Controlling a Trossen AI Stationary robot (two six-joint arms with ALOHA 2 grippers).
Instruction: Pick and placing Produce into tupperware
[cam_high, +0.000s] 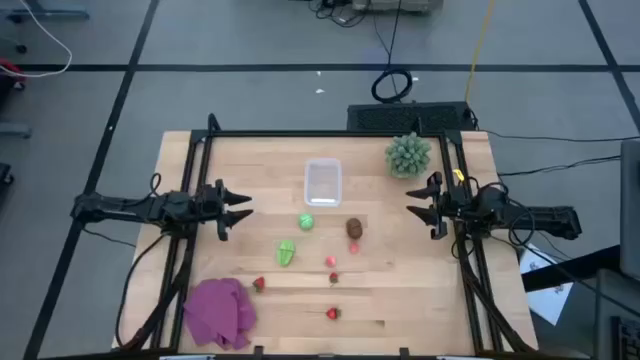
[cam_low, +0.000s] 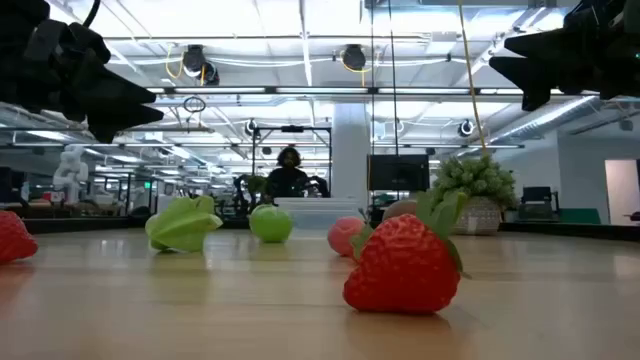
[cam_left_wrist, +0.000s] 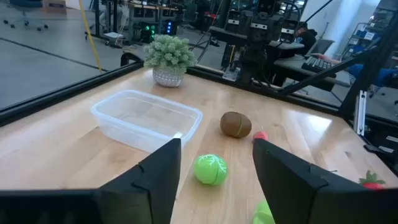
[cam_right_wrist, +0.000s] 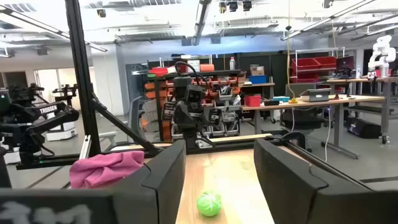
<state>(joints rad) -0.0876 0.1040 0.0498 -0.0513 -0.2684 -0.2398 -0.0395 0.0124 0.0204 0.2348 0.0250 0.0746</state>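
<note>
The tupperware (cam_high: 323, 182) lies empty mid-table between my left gripper (cam_high: 240, 208) and right gripper (cam_high: 415, 206), both parted and holding nothing above the side edges, with the green pieces (cam_high: 306, 222), kiwi (cam_high: 354, 228) and strawberries (cam_high: 333, 313) scattered nearer the front.

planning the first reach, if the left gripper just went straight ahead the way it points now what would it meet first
Most likely the round light green piece: it lies on the table just beyond the open left gripper, between its fingers. The brown kiwi-like piece lies farther on. Height is unclear; it might pass above.

Red strawberries (cam_high: 332, 313), a brown kiwi (cam_high: 354, 228), green pieces (cam_high: 306, 222), purple cloth (cam_high: 220, 311), clear tupperware (cam_high: 323, 182).
</note>
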